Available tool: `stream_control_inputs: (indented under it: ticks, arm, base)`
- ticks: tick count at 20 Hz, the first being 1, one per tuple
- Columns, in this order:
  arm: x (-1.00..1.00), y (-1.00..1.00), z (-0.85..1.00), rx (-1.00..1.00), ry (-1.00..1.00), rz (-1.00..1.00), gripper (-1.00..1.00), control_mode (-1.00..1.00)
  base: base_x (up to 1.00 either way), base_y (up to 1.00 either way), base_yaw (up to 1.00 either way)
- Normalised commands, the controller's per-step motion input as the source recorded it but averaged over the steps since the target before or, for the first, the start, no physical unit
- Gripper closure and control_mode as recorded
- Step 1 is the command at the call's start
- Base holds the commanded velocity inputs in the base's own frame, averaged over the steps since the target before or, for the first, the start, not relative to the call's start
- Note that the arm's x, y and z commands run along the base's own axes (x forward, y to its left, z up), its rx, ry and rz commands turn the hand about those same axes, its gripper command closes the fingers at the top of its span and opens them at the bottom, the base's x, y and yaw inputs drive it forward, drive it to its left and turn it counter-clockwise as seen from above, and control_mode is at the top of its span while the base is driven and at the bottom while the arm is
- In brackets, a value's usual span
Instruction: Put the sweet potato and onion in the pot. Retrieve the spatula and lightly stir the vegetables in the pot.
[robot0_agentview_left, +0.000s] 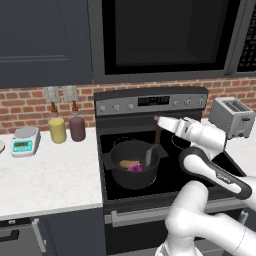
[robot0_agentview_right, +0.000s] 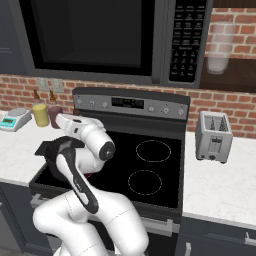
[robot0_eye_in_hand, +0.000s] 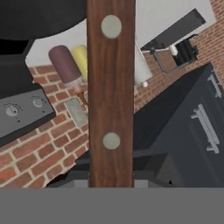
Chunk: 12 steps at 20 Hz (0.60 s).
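Hand view shows jaws clamped on spatula (robot0_eye_in_hand: 110, 87) handle; left base view shows its blade in pot (robot0_agentview_left: 134, 172).

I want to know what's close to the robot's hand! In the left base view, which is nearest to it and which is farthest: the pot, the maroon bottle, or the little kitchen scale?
From the gripper, holding the spatula:
1. The pot, just below it on the stove.
2. The maroon bottle, off to the left by the brick wall.
3. The kitchen scale, farthest left on the counter.
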Motion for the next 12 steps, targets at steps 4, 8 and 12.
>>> stream_control_inputs:
  ticks: [4,8,12]
  arm:
    - [0.0,0.13,-0.3,-0.01,0.03,0.0,1.0,-1.0]
    - [0.0,0.17,-0.54,-0.05,0.05,0.0,1.0,-1.0]
    - [0.0,0.29,-0.51,-0.04,0.01,0.0,1.0,-1.0]
  base:
    - [0.0,0.0,0.0]
    - [0.0,0.0,0.0]
    - [0.0,0.0,0.0]
